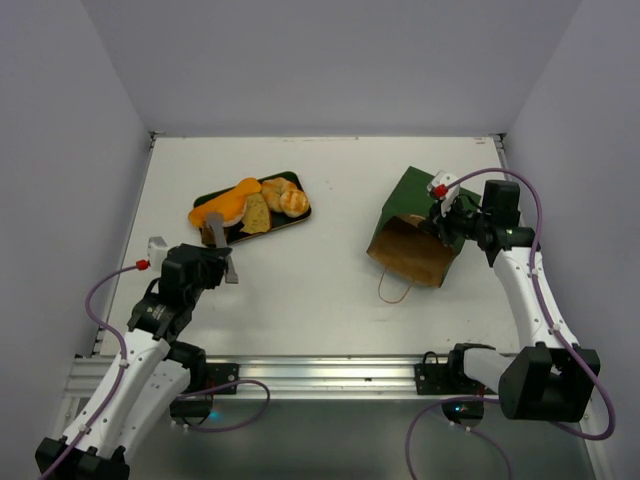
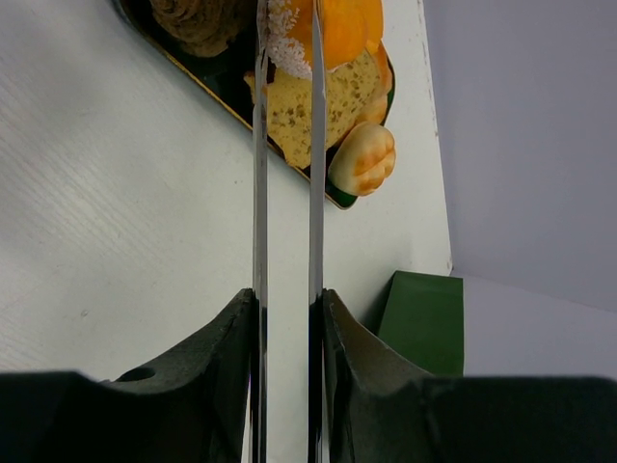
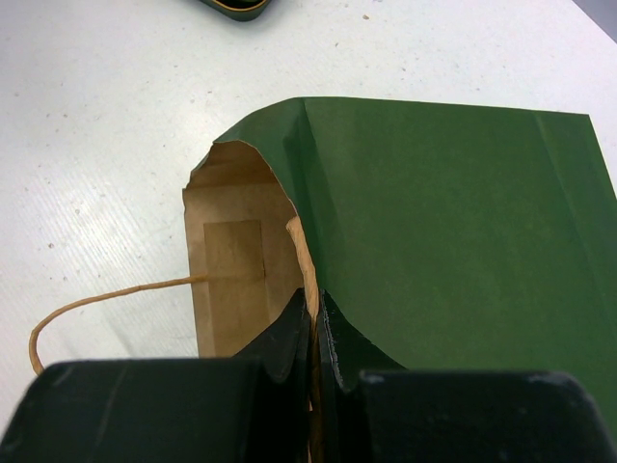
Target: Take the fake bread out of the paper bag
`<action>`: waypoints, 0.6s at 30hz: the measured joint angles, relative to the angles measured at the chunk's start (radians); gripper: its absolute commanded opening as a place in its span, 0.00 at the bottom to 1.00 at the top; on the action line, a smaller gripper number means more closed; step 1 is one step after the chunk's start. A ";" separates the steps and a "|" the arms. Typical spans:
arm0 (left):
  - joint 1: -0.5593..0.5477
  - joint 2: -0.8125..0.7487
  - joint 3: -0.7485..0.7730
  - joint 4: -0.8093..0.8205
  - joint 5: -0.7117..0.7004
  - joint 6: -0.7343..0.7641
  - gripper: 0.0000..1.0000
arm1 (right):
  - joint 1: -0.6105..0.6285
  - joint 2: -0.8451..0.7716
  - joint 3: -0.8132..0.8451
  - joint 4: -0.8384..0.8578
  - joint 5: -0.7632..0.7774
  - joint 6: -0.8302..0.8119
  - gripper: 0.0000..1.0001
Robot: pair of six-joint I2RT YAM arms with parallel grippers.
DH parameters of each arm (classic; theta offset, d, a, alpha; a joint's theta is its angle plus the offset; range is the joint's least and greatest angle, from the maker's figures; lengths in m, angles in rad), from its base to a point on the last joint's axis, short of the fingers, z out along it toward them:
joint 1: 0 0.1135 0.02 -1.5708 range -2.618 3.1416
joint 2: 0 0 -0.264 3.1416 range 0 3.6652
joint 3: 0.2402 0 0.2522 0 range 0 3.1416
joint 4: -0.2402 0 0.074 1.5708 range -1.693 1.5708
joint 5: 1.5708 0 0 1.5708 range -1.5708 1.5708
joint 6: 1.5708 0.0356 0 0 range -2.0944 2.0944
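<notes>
The fake bread lies on a dark green tray (image 1: 297, 181): an orange loaf (image 1: 225, 205), a tan slice (image 1: 257, 213) and golden rolls (image 1: 285, 197). In the left wrist view I see the loaf (image 2: 347, 24), slice (image 2: 328, 106), a roll (image 2: 364, 159) and a dark brown chunk (image 2: 198, 19). My left gripper (image 1: 217, 238) (image 2: 286, 29) hovers at the tray's near edge, its fingers a narrow gap apart with metal tongs between them. The paper bag (image 1: 415, 195) (image 3: 434, 212) lies on its side. My right gripper (image 1: 440, 215) (image 3: 315, 309) is shut on a twine handle at its mouth. I see no bread in the part of its brown inside (image 3: 236, 260) that shows.
The bag's other twine handle (image 1: 393, 290) (image 3: 87, 299) loops on the table toward the near side. The bag's green back also shows in the left wrist view (image 2: 424, 323). Grey walls close off the table on the left, back and right.
</notes>
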 measured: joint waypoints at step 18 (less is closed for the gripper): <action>0.000 -0.003 0.000 0.000 0.025 -0.029 0.41 | 0.000 0.000 0.000 0.000 0.000 0.000 0.00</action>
